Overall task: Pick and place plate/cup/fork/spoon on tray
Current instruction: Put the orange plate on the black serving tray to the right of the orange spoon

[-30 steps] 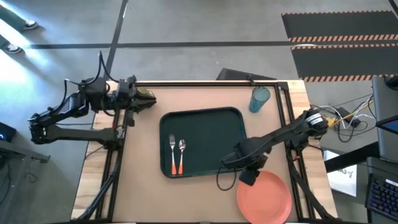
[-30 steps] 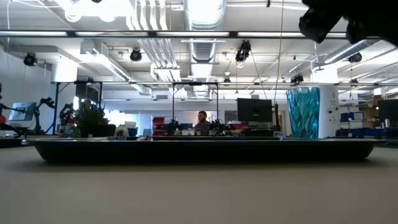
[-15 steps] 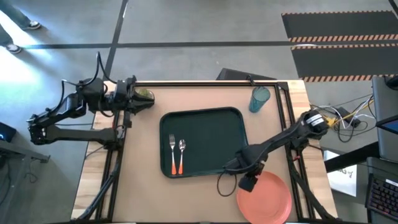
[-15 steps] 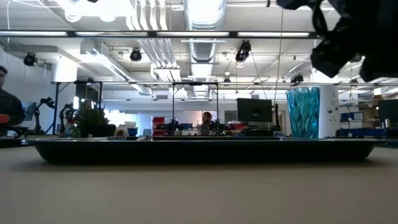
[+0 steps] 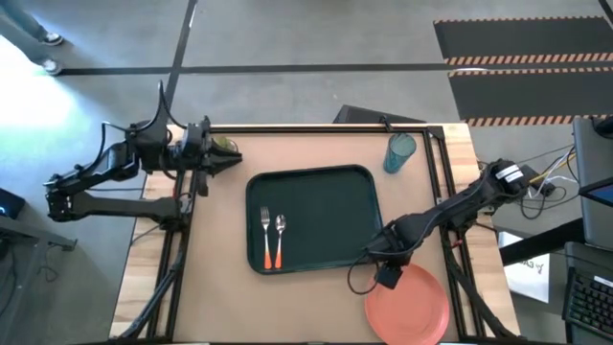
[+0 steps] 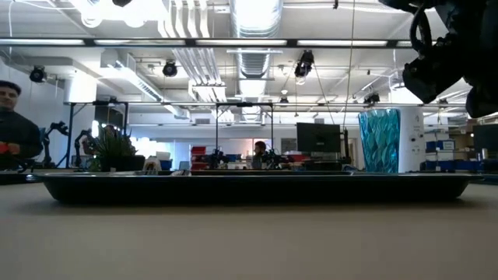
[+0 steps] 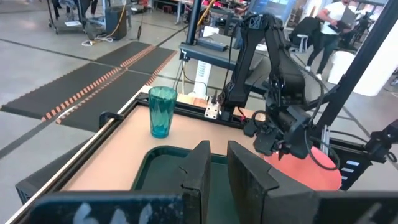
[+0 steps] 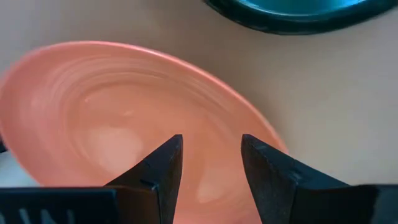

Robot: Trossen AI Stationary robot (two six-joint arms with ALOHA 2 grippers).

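Right gripper (image 5: pixel 387 275): hanging over the plate's edge nearest the tray, fingers parted, pinching nothing yet.
Plate (image 5: pixel 408 304): flat on the table by the tray's near right corner, not on it.
Tray (image 5: pixel 354 230): already has the fork (image 5: pixel 265 233) and spoon (image 5: pixel 280 236) side by side.
Cup (image 5: pixel 399 152): standing off the tray, by the far right corner.
Left gripper (image 5: pixel 230 159): parked at the far left corner, fingers nearly pressed together, empty.
Risk: a flat plate gives little rim to bite, so I'd guess the fingers could skid off or just shove it along the table.
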